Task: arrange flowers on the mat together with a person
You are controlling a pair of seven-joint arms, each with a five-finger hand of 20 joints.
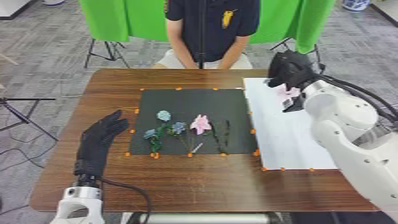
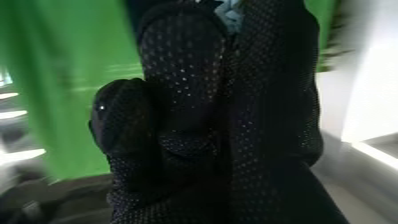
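A brown wooden table (image 1: 169, 182) is supporting a dark grey rectangular mat (image 1: 182, 102), with small orange markers (image 1: 253, 132) dotting its edges. Flowers are lying on the mat's nearer part: a pale blue-green bloom (image 1: 163, 115), two dusty-blue blooms (image 1: 179, 127) nearer the robot, and a large pink, pointed-petalled flower (image 1: 200, 124) to their right. Green stems and leaves are trailing toward the robot, and a dark leafy sprig (image 1: 226, 136) is resting right of the pink flower. A short white stick (image 1: 197, 147) is lying near the mat's closest edge. Just right of the mat, a long white sheet (image 1: 298, 147) is stretching along the table. The robot's right hand (image 1: 291, 69), gloved in black, is hovering around the sheet's far end, partly hiding a pale pink patch (image 1: 286, 92); whether this hand is spreading or closing on anything, I cannot tell. In the right wrist view, a pale blue petal-like piece (image 2: 231, 16) is peeking out from behind the glove. The left hand (image 1: 104, 131) is waiting just left of the mat, its fingers straight and pressed close together, not pinching anything. A black cable (image 1: 129, 186) is curving from its wrist across the table. Beyond the table, bright green cloth (image 1: 120, 20) is hanging, with black stands (image 1: 108, 52) below it on grey carpet.
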